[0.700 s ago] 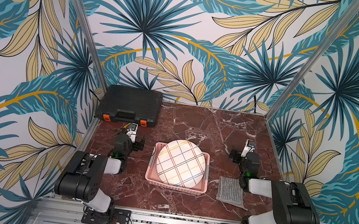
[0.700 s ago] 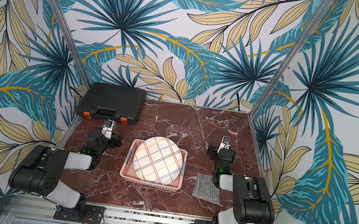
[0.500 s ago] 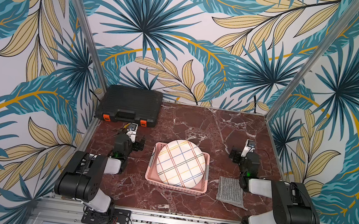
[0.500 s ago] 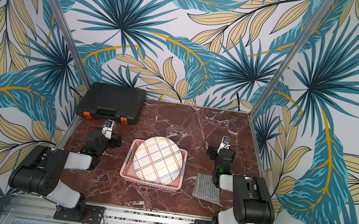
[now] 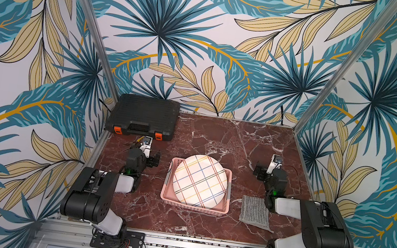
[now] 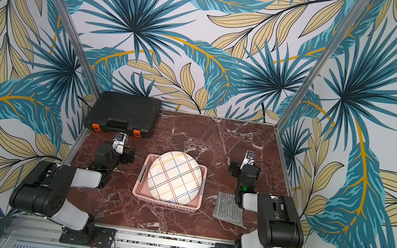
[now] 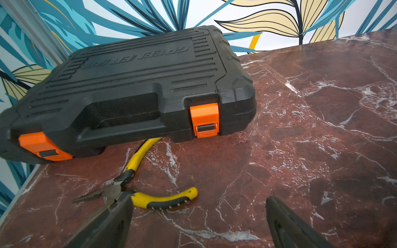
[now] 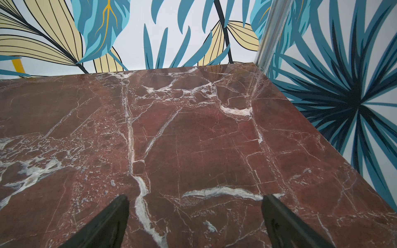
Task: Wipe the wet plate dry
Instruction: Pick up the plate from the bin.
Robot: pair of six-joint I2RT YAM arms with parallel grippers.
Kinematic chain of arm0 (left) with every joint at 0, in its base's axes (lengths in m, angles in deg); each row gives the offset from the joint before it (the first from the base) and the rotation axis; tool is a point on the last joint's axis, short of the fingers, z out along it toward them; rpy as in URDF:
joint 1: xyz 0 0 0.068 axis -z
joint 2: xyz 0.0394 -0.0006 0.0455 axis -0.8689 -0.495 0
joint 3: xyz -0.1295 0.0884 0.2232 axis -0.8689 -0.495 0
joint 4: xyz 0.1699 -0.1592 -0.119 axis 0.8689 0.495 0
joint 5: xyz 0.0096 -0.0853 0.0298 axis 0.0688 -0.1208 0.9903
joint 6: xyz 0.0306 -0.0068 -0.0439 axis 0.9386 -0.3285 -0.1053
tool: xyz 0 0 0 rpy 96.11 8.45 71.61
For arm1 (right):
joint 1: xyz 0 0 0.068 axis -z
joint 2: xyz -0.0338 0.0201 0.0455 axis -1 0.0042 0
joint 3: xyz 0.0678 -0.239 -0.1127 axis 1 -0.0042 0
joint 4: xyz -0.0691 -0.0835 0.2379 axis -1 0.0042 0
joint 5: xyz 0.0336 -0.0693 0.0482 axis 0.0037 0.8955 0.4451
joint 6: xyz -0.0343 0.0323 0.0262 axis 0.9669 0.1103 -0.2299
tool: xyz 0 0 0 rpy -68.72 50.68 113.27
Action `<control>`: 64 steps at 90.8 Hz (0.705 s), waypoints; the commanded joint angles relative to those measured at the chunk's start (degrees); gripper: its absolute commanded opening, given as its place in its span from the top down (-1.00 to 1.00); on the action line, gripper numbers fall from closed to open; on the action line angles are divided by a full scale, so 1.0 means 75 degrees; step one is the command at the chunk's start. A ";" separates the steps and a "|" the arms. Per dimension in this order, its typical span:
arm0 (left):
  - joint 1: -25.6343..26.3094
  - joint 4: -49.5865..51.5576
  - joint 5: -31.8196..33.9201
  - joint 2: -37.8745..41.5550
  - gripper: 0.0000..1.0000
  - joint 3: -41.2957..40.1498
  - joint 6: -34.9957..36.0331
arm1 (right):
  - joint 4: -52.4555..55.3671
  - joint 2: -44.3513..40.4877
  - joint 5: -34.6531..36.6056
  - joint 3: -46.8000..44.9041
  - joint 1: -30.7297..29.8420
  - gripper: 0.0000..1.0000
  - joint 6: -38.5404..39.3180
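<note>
A round white plate (image 5: 200,180) (image 6: 174,176) with coloured crossing lines lies tilted in a pink basket (image 5: 193,207) (image 6: 164,203) at the table's middle. A folded grey cloth (image 5: 254,213) (image 6: 229,209) lies flat to the right of the basket, beside the right arm. My left gripper (image 5: 147,153) (image 7: 198,201) rests low to the left of the basket, open and holding nothing. My right gripper (image 5: 268,170) (image 8: 196,199) sits low behind the cloth, open over bare marble. Neither wrist view shows the plate or the cloth.
A shut black toolbox (image 5: 144,117) (image 7: 129,85) with orange latches stands at the back left. Yellow-handled pliers (image 7: 163,199) (image 5: 134,144) lie in front of it, next to my left finger. Patterned walls close in the table on three sides.
</note>
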 commanded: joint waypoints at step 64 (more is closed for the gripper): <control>0.0053 1.1262 -0.2973 0.3491 -1.00 0.3825 0.2124 | 0.9108 -0.2462 -0.1117 0.3518 -0.0090 -0.99 -0.5123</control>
